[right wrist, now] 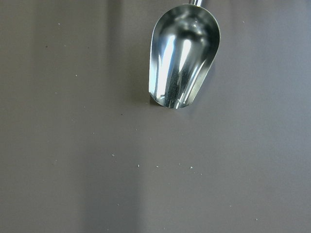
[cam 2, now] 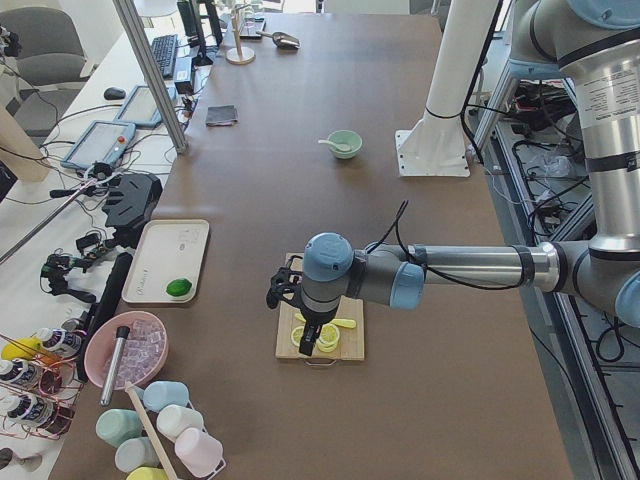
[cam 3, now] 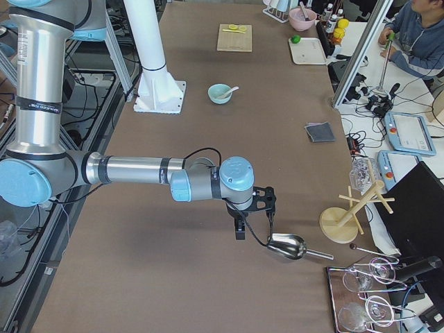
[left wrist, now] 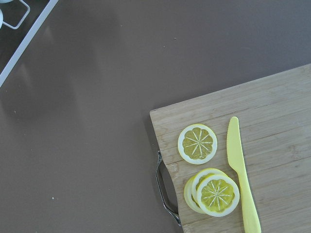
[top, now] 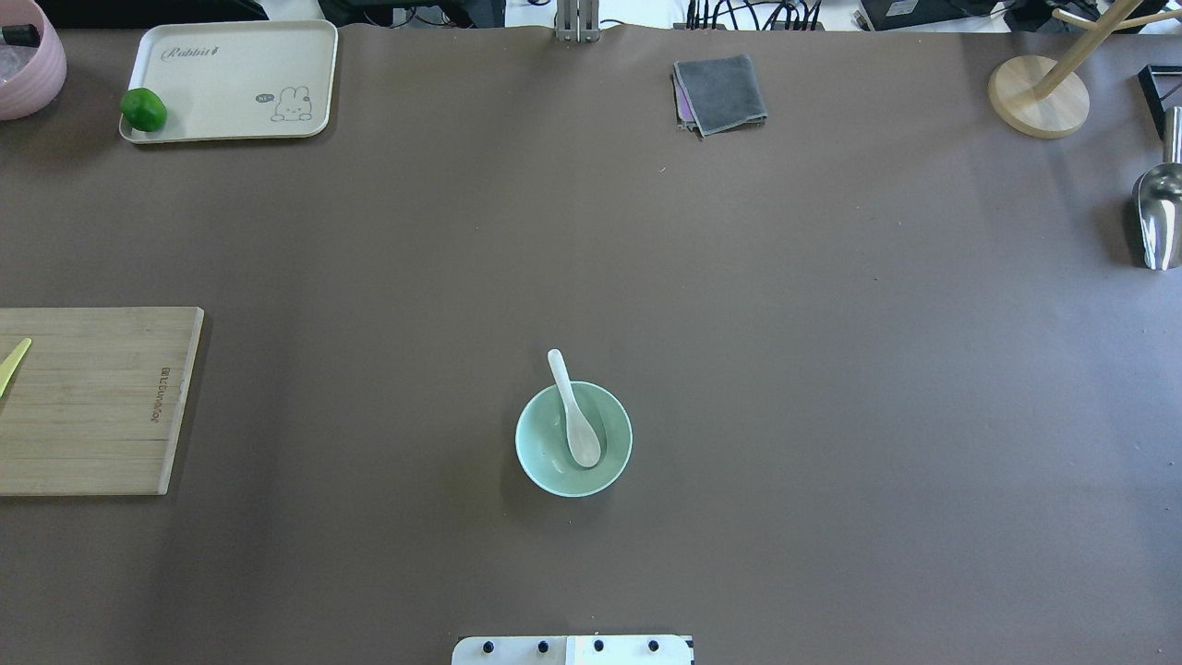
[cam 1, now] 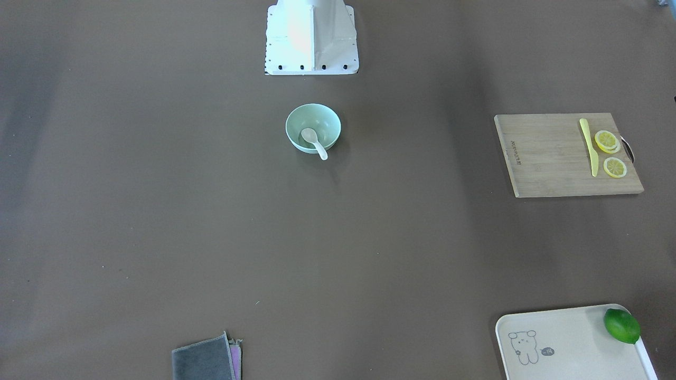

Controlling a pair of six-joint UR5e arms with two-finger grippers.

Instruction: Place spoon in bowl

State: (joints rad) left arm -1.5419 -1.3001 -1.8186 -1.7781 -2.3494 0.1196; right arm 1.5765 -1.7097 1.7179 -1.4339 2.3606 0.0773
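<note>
The white spoon (top: 574,416) lies in the mint-green bowl (top: 545,454) at the table's middle, near the robot's base. Its scoop rests on the bowl's bottom and its handle sticks out over the rim. Both show in the front-facing view too, the spoon (cam 1: 315,141) in the bowl (cam 1: 328,117). My left gripper (cam 2: 310,338) hangs over the cutting board at the table's left end, far from the bowl. My right gripper (cam 3: 239,232) hangs next to a metal scoop at the right end. Both grippers are open.
A wooden cutting board (cam 1: 549,158) holds a yellow knife (cam 1: 590,145) and lemon slices (cam 1: 607,141). A cream tray (top: 231,65) carries a lime (top: 143,109). A grey cloth (top: 718,92), a metal scoop (top: 1159,217) and a wooden stand (top: 1039,95) sit at the far side.
</note>
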